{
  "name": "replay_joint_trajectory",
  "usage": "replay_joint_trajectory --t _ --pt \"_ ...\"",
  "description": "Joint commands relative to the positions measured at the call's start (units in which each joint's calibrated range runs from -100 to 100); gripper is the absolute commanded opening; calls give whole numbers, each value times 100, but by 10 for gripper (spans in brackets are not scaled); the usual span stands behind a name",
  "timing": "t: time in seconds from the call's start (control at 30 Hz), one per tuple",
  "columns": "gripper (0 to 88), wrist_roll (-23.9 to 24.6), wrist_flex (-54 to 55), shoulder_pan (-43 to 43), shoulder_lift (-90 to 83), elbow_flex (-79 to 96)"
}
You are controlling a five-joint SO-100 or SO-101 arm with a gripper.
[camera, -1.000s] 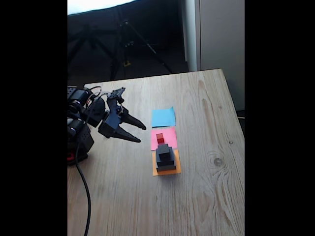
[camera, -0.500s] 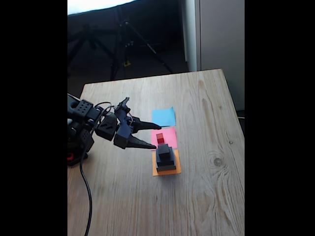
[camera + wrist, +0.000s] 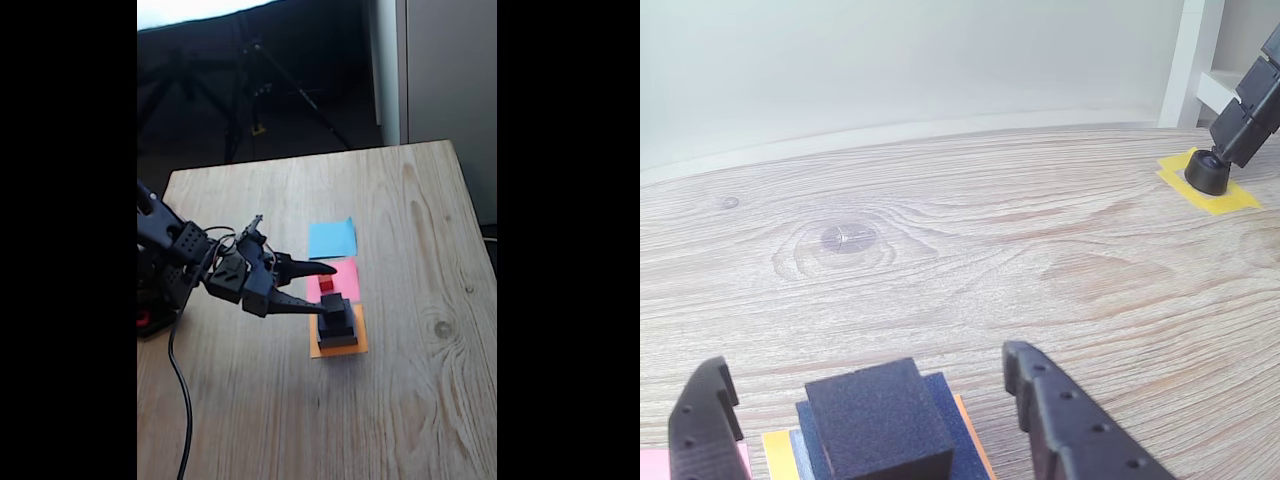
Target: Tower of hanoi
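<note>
Wrist view: gripper (image 3: 865, 410) spread wide, straddling small black cube (image 3: 878, 418) atop stack.
Best centre both fingers on cube, close gently, lift straight; red cube (image 3: 326, 285) sits near.

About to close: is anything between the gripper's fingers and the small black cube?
Nothing. In the wrist view the open gripper straddles the small black cube, with bare gaps on both sides.

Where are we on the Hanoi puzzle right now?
Done: the red cube sits alone on the pink square.
In hand: the open gripper flanks the small black cube, the top of the stack on the orange square; not clamped yet.
Left: that cube and both blocks under it must move. The blue square is bare.
</note>
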State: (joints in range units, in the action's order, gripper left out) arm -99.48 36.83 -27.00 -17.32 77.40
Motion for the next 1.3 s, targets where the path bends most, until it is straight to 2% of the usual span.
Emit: replay_joint_trajectory --t 0.0,0.2,0.67,1.27 --pt "311 -52 813 30 467 14" --pt "311 -52 1704 63 1209 78" --pt "311 -52 2999 130 2360 24" --pt "310 -52 3225 280 3011 -576"
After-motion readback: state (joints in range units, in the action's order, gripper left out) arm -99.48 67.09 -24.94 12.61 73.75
